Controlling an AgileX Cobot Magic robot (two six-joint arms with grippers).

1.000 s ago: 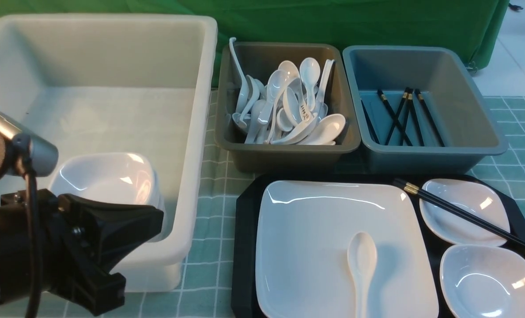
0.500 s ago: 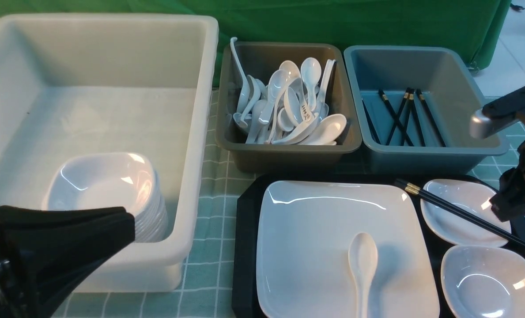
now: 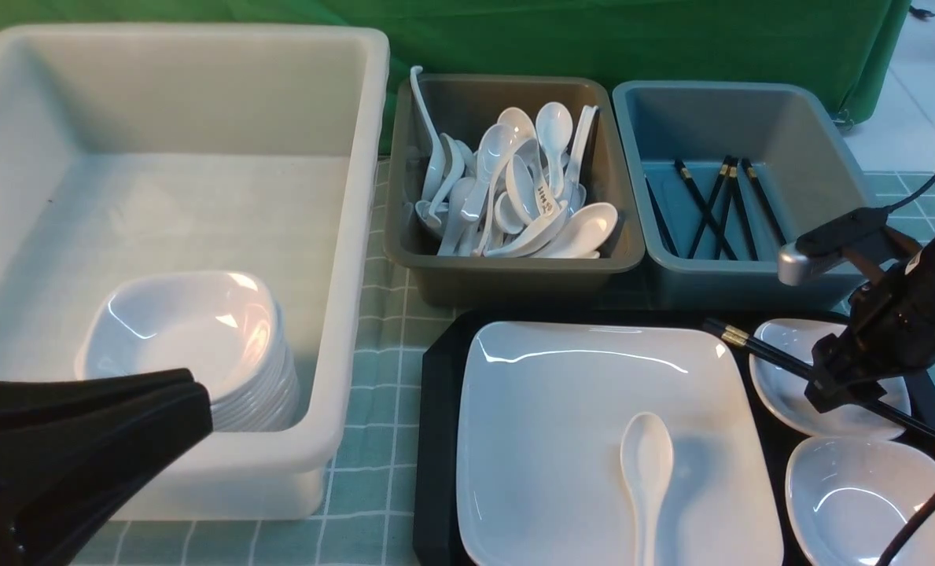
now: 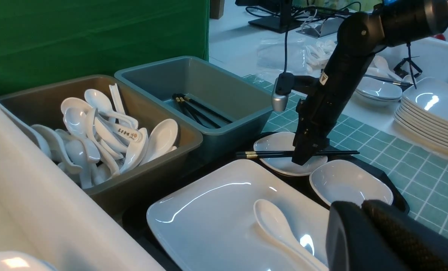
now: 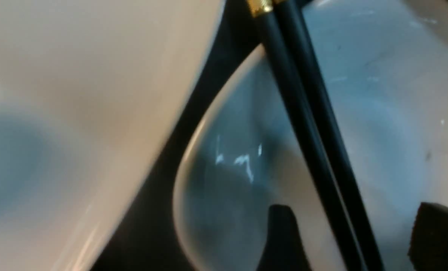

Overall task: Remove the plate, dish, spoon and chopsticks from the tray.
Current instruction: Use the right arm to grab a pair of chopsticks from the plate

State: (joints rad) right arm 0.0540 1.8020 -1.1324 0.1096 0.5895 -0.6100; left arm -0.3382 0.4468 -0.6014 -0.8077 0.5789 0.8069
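The white tub (image 3: 349, 236) stood left of your tray (image 3: 434, 409). The plate (image 3: 561, 409) filled the tray's left part, with 2 small dishes, far (image 3: 782, 389) and near (image 3: 852, 503), on its right. Your left gripper (image 3: 196, 393) was pinched closed and empty, high in front of the tub. Your right gripper (image 3: 833, 395) stood wide, 1 finger on either side of the chopsticks (image 3: 766, 351), which lay across the far dish. The spoon (image 3: 646, 464) lay on the plate.

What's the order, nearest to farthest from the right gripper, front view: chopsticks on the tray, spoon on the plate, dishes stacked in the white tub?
1. chopsticks: between the open jaws of the right gripper.
2. spoon: on the plate, leftward.
3. stacked dishes: far left, in the white tub.
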